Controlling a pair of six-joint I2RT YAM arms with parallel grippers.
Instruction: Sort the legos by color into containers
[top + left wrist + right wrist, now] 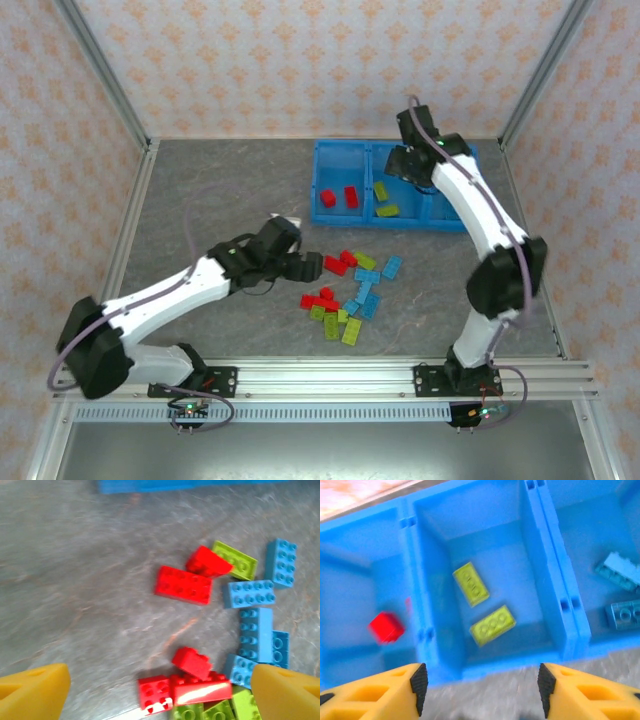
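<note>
The legos lie in a loose pile [350,290] of red, lime green and light blue bricks on the grey table. My left gripper [312,266] stands open at the pile's left edge. In the left wrist view a few red bricks [195,685] lie between its yellow fingertips [32,692]. The containers [395,185] stand at the back. Two red bricks [327,198] lie in the left bin, two green ones [492,625] in the middle, and blue ones [619,571] in the right. My right gripper [480,690] hangs open and empty over the middle bin's near wall.
Metal frame posts and patterned walls close in the table on three sides. Bare grey table [200,200] stretches left of the bins and behind the left arm. A rail [320,378] runs along the near edge.
</note>
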